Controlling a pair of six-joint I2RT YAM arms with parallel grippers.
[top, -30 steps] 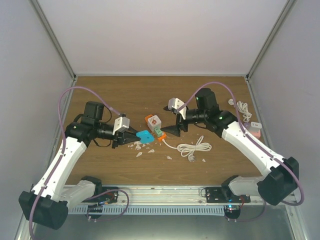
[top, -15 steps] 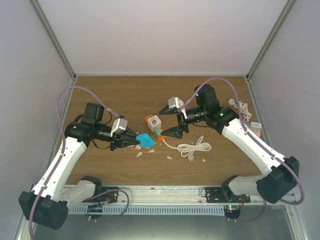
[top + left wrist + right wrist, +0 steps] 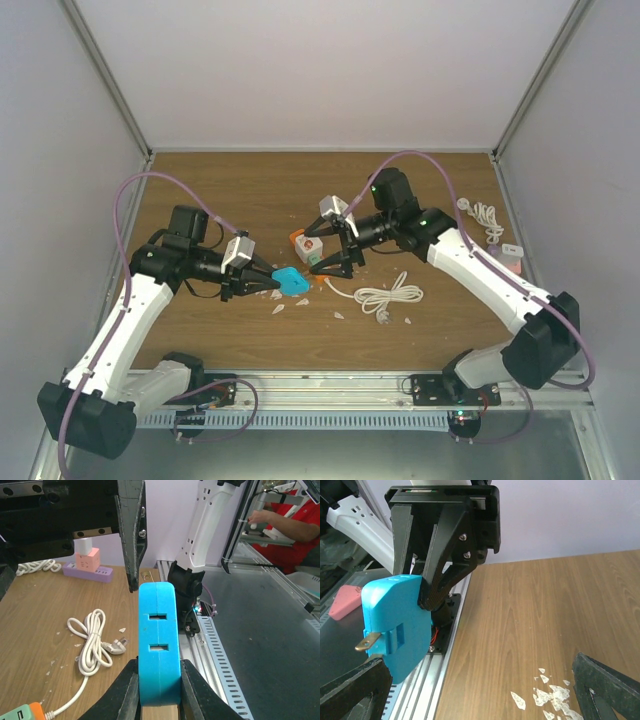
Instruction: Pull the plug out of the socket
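The blue plug (image 3: pixel 159 645) is clamped by its flat sides between the fingers of the left gripper (image 3: pixel 272 283), just left of centre in the overhead view and close beside the orange-and-green socket strip (image 3: pixel 320 266). A bare brass prong (image 3: pixel 367 643) is shown in the right wrist view, so the plug may already be clear of the socket, though this cannot be settled from above. The right gripper (image 3: pixel 318 252) is spread wide with nothing in it, close by the strip. The plug is judged light, rigid and smooth-sided. It is best gripped across its faces and drawn straight along the prongs, which could be bent by twisting. The strip looks light and would be dragged along unless pinned. A coiled white cable (image 3: pixel 390 296) lies to the lower right of the strip, white fragments (image 3: pixel 290 303) are scattered below it, and a pink-and-purple strip (image 3: pixel 510 260) sits at the right edge.
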